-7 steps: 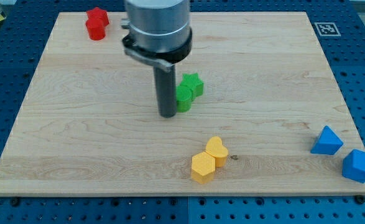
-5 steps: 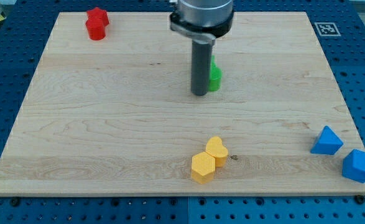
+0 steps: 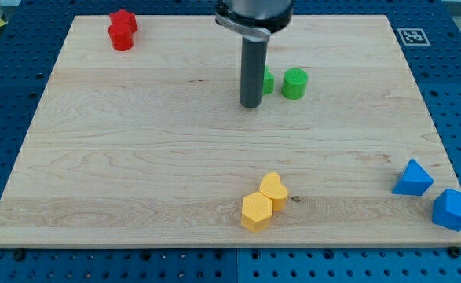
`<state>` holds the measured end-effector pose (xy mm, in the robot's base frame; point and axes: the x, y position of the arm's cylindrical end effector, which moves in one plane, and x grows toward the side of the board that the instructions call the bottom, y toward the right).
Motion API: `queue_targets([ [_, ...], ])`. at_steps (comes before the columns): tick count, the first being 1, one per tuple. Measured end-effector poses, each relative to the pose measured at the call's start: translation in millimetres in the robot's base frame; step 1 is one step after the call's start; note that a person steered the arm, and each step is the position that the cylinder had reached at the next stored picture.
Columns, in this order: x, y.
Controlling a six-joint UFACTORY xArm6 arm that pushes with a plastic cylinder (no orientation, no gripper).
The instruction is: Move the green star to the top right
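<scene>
The green star (image 3: pixel 267 81) sits in the upper middle of the wooden board (image 3: pixel 136 157), partly hidden behind my rod. My tip (image 3: pixel 251 104) rests on the board just left of and slightly below the star, touching or nearly touching it. A green cylinder (image 3: pixel 294 82) stands a short gap to the star's right, apart from it. The board's top right corner is far off to the right of both.
A red star (image 3: pixel 123 20) and red cylinder (image 3: pixel 121 38) sit at the top left. A yellow heart (image 3: pixel 275 189) and yellow hexagon (image 3: pixel 256 211) touch at the bottom middle. Two blue blocks (image 3: pixel 412 178) (image 3: pixel 453 208) lie at the bottom right. A fiducial marker (image 3: pixel 412 36) marks the top right corner.
My rod swept right and up the view, pushing both green blocks along. The green cylinder has split off to the right of the star.
</scene>
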<state>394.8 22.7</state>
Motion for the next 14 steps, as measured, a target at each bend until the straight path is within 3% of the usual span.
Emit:
queue_targets([
  [1,-27,5],
  [7,-128,173],
  [9,-131,135],
  [10,-157,110],
  [11,-179,119],
  [13,-169,173],
  [14,-167,154],
])
